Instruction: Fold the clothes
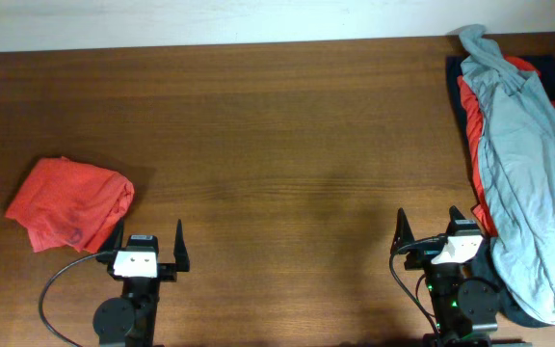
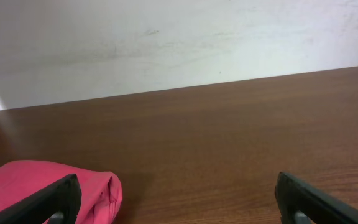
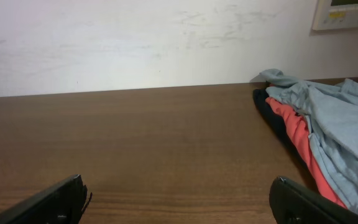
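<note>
A folded orange-red garment (image 1: 69, 202) lies at the left of the table; its edge shows low left in the left wrist view (image 2: 48, 186). A pile of clothes lies at the right edge: a light grey-blue piece (image 1: 526, 164) on top of a red piece (image 1: 470, 106) and a navy piece (image 1: 456, 96). The pile also shows in the right wrist view (image 3: 328, 124). My left gripper (image 1: 149, 248) is open and empty, just right of the orange-red garment. My right gripper (image 1: 430, 234) is open and empty, just left of the pile.
The brown wooden table (image 1: 277, 145) ends at a white wall (image 1: 210, 19) at the back. A white wall panel (image 3: 347, 12) shows top right in the right wrist view.
</note>
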